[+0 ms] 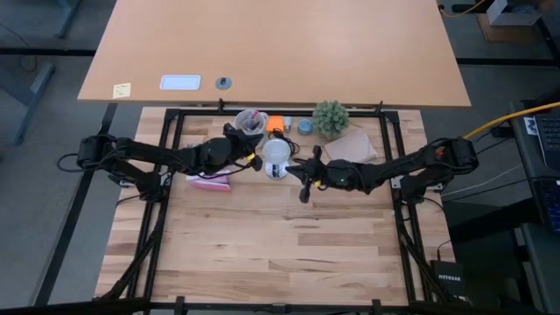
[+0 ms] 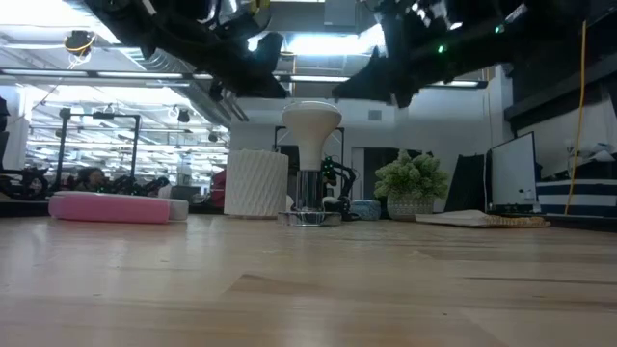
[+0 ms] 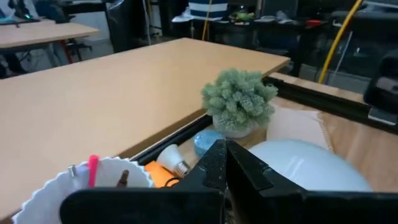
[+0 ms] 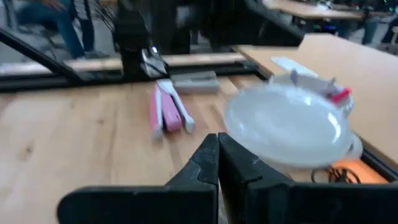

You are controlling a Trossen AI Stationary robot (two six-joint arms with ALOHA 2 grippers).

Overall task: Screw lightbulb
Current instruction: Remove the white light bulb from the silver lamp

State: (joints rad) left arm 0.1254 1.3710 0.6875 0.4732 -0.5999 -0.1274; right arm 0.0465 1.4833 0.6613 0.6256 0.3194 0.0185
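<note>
While both arms hang above the middle of the table, we see the lightbulb standing upright in the silvery fitting — globe up, screw base down in the socket. In the high view the lightbulb sits at the back centre, just in front of the white cup of pens.

The left gripper is just beside the bulb on its left, fingers pressed together, pinching nothing. The right gripper is just beside it on the right, fingers also pressed together and empty. Neither touches the bulb as far as we can tell.

Also on the table — a pink stapler under the left arm, a small green plant at the back, brown paper beside it, and an orange object by the cup.
</note>
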